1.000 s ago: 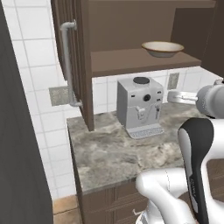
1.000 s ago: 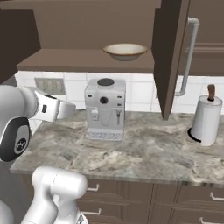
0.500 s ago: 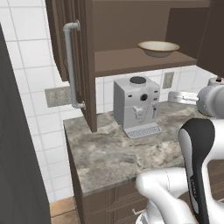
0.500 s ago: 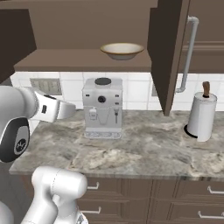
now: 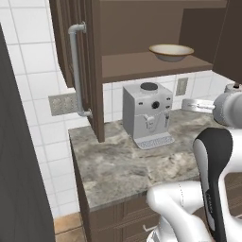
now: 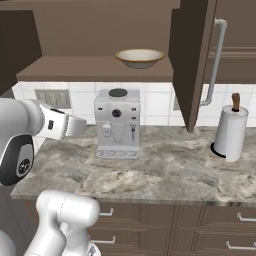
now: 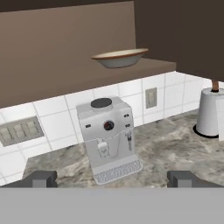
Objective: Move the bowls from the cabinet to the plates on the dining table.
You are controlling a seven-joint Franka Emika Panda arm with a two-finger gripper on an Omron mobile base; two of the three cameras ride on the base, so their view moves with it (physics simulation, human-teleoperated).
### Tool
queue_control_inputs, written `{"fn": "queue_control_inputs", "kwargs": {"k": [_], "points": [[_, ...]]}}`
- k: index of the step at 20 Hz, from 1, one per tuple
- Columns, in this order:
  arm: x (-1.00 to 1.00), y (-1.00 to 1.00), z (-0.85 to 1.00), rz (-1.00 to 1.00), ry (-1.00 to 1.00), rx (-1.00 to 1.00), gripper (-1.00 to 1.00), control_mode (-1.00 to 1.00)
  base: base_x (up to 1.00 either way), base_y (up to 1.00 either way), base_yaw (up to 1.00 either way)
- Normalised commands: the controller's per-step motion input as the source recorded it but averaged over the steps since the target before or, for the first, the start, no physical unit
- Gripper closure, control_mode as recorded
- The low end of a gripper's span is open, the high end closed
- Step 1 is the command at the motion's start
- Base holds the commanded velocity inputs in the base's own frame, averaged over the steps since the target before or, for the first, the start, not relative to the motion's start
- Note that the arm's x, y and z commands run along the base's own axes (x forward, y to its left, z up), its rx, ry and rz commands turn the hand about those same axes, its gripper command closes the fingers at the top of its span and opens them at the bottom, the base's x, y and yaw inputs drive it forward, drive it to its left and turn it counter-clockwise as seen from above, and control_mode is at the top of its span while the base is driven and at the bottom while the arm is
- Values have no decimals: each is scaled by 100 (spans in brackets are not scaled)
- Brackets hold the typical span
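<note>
— Up on the open shelf of the cabinet (image 6: 95,70), above the coffee machine (image 6: 118,122), there's one bowl (image 6: 139,57) left. See it?

— I do. A shallow tan one with a brownish rim, sitting upright and alone, a little way in from the shelf's front edge. The door (image 6: 192,60) to its right stands wide open, its silver handle (image 6: 214,62) facing out.

— And the arm?

— The gripper (image 7: 112,178) is low, well below the shelf, hovering over the stone counter (image 6: 165,172) and looking across at the coffee machine. Its two dark fingers (image 7: 41,178) stand wide apart with nothing between them.

— So which step is this?

— I'd say the approach for the bowl; nothing is grasped yet. I can't see the dining table or the plates from here.

— What does the next move need?

— My guess: the hand has to rise to shelf height and go in over the coffee machine without knocking it, then take the bowl by its rim. The sides are low and flared, so a pinch on the edge looks like the only sensible hold.

— Anything else nearby?

— A paper towel roll (image 6: 230,131) at the right end of the counter, well apart from the bowl's path.
</note>
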Motion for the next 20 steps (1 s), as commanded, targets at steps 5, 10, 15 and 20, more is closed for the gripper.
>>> {"fn": "queue_control_inputs", "kwargs": {"k": [5, 10, 15, 20], "points": [[-5, 1, 1, 0, -3, -1, -100, -100, -10, 0, 0], [-11, 0, 22, -1, -5, -4, -100, -100, 0, 0, 0], [-3, -3, 34, -2, -1, -4, -100, -100, 0, 0, 0], [1, -7, 32, 0, 0, -6, -100, -100, 0, 0, 0]]}}
